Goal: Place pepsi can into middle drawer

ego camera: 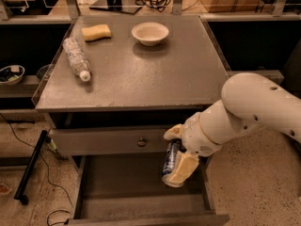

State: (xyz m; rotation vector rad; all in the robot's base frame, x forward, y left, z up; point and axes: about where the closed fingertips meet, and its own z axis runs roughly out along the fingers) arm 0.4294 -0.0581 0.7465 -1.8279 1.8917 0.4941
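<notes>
The pepsi can (170, 160), blue with silver ends, is held upright in my gripper (175, 157). The cream fingers (183, 169) are shut on it. The can hangs over the right part of the open middle drawer (117, 192), a shallow grey box with a bare floor pulled out below the cabinet. The can is above the drawer floor, not touching it. My white arm (249, 109) reaches in from the right.
A closed upper drawer front with a round knob (141, 141) sits above the open drawer. On the cabinet top lie a clear plastic bottle (76, 58), a yellow sponge (96, 32) and a white bowl (150, 33). A black cable and stand leg (30, 166) lie on the floor at left.
</notes>
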